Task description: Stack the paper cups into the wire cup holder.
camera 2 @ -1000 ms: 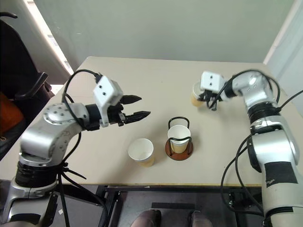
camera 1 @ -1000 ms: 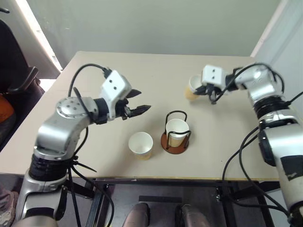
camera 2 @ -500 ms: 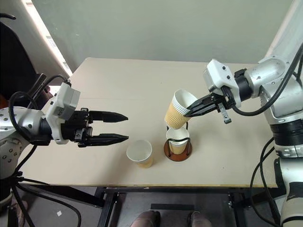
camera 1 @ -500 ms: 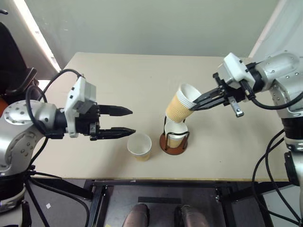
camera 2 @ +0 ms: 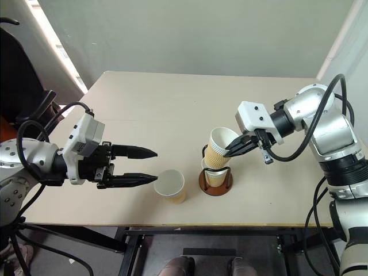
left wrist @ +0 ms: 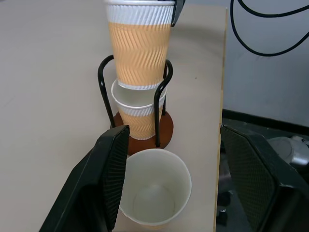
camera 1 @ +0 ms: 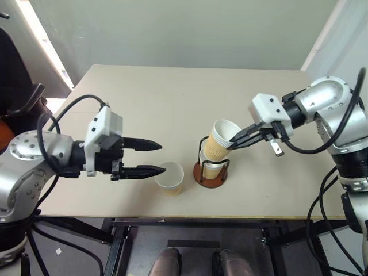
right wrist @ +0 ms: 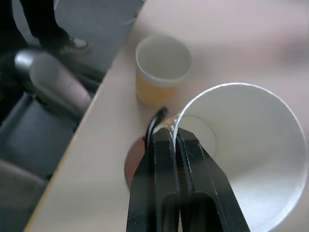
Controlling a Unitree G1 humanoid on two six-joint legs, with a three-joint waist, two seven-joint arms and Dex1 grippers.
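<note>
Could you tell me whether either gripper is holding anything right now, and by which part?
The right gripper is shut on a paper cup, pinching its rim, above the wire cup holder. The left gripper is open and holds nothing.

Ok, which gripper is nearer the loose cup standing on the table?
Left. The left gripper is open with its fingertips right beside the loose cup. The right gripper is above the wire cup holder, pinching another cup's rim.
</note>
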